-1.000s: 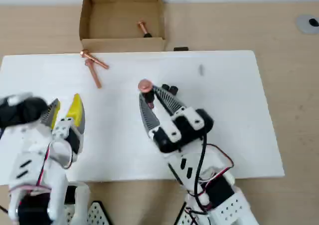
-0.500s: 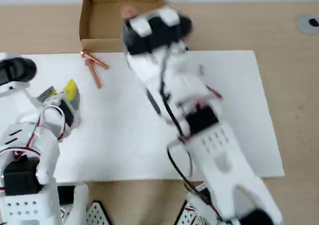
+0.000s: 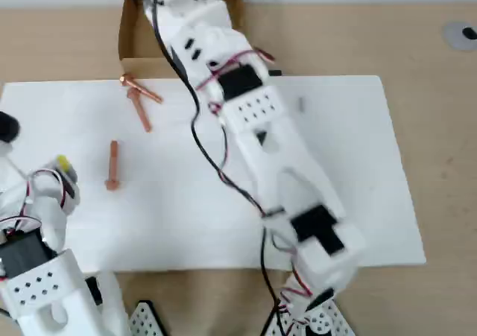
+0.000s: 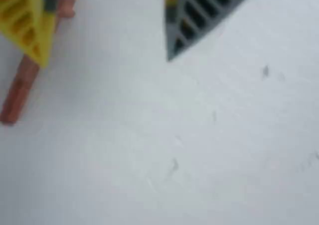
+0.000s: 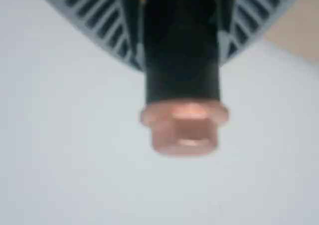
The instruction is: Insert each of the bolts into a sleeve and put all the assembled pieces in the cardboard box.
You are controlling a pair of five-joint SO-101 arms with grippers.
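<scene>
My right arm [image 3: 246, 112] stretches across the white mat to the cardboard box [image 3: 128, 34], and its far end hangs over the box's inside. The right gripper [image 5: 182, 63] is shut on an assembled piece, a black sleeve [image 5: 182, 50] with a copper bolt head [image 5: 183, 127] sticking out. My left gripper [image 4: 104, 60] stands open low over the mat at the left, also seen from above as the left gripper [image 3: 65, 168]. A loose copper bolt [image 3: 112, 165] lies beside it, and this bolt [image 4: 22, 85] partly sits under the yellow finger [image 4: 30, 20]. Two more bolts [image 3: 139, 99] lie crossed near the box's front corner.
The white mat [image 3: 350, 172] covers the middle of the wooden table [image 3: 432, 90]. The right arm hides most of the box's inside and the mat's centre. A grey round fitting [image 3: 460, 34] sits at the table's far right.
The right arm swung from the mat's centre up over the box, carrying the sleeved bolt. The left arm drew back to the left, and a bolt now lies bare beside it.
</scene>
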